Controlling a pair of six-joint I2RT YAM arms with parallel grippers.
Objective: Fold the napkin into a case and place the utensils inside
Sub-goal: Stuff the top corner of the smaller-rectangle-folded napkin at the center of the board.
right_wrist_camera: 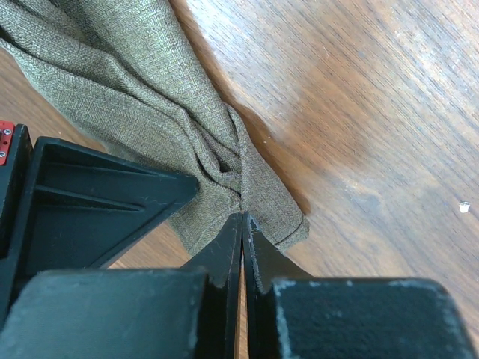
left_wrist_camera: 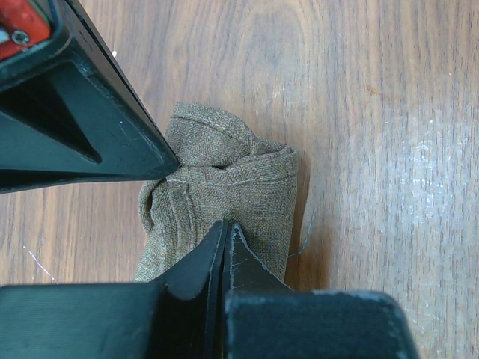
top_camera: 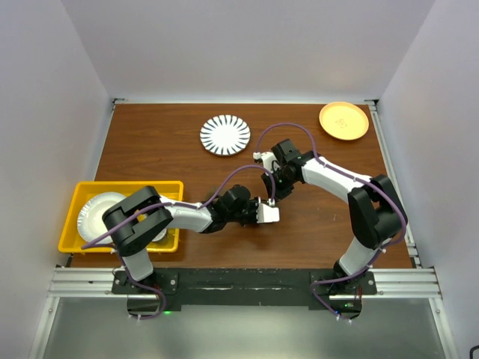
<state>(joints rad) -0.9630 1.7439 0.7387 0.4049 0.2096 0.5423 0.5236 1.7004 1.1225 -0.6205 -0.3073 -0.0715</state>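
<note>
The napkin is an olive-brown cloth, bunched and creased just above the wooden table. My left gripper is shut with its tips pinching a hemmed edge of the cloth. In the right wrist view the napkin runs up to the left, and its folds gather into my right gripper, which is shut on a corner. From above, the left gripper and right gripper sit close together at mid-table and hide the cloth between them. The utensils are out of view.
A black-and-white striped plate lies at the back centre and an orange plate at the back right. A yellow bin holding a white plate stands at the front left.
</note>
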